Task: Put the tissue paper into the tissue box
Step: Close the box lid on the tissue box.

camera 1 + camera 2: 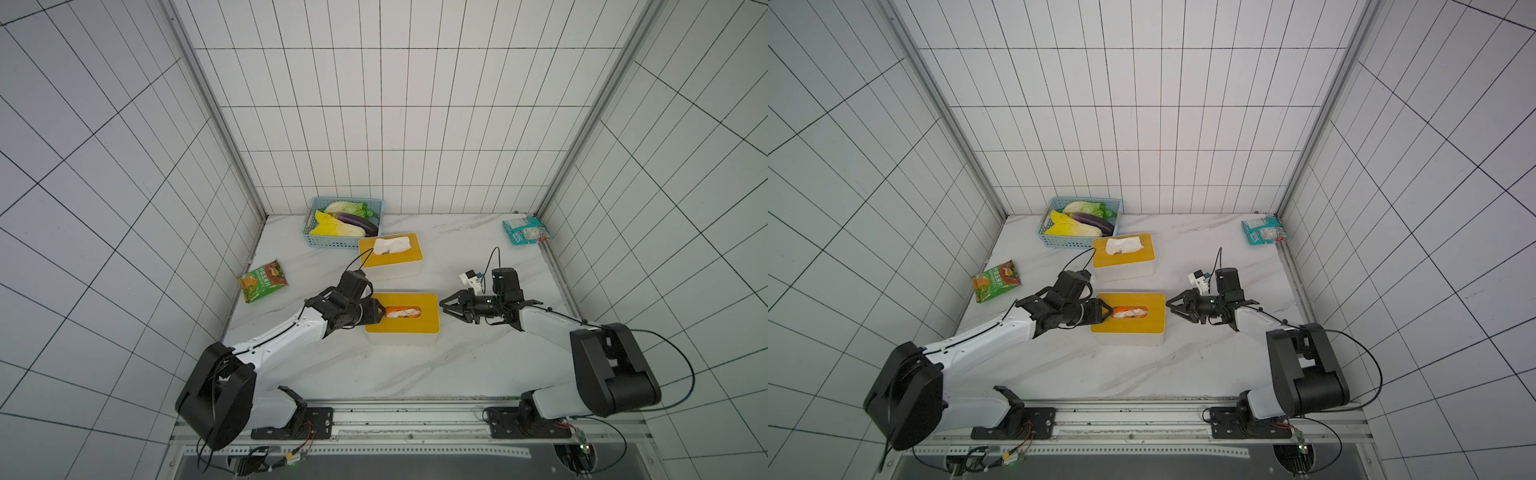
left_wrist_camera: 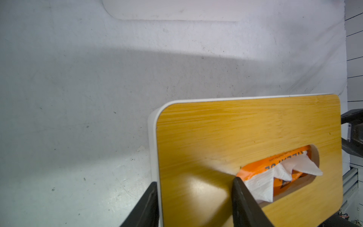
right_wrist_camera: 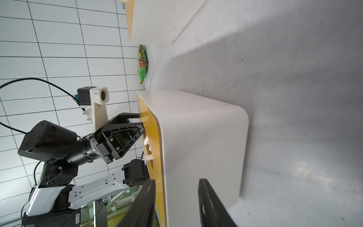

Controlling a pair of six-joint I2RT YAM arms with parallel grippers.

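Note:
The tissue box (image 1: 415, 326) (image 1: 1142, 325) is white with a yellow wooden lid and stands mid-table. In its slot lies an orange pack with white tissue paper (image 1: 402, 312) (image 1: 1128, 313) (image 2: 261, 186) poking out. My left gripper (image 1: 380, 313) (image 1: 1106, 311) (image 2: 195, 180) is closed on the lid's left end. One of its fingers is beside the box's end wall, and the other is at the slot's end, touching the tissue. My right gripper (image 1: 442, 305) (image 1: 1169, 305) (image 3: 176, 182) is open and holds nothing, its jaws spread just off the box's right end.
A second yellow-lidded box (image 1: 390, 259) with tissue on top stands behind the first. A blue basket (image 1: 328, 242) of vegetables is at the back. A green snack bag (image 1: 262, 280) lies at the left, and a teal packet (image 1: 527, 230) in the back right corner.

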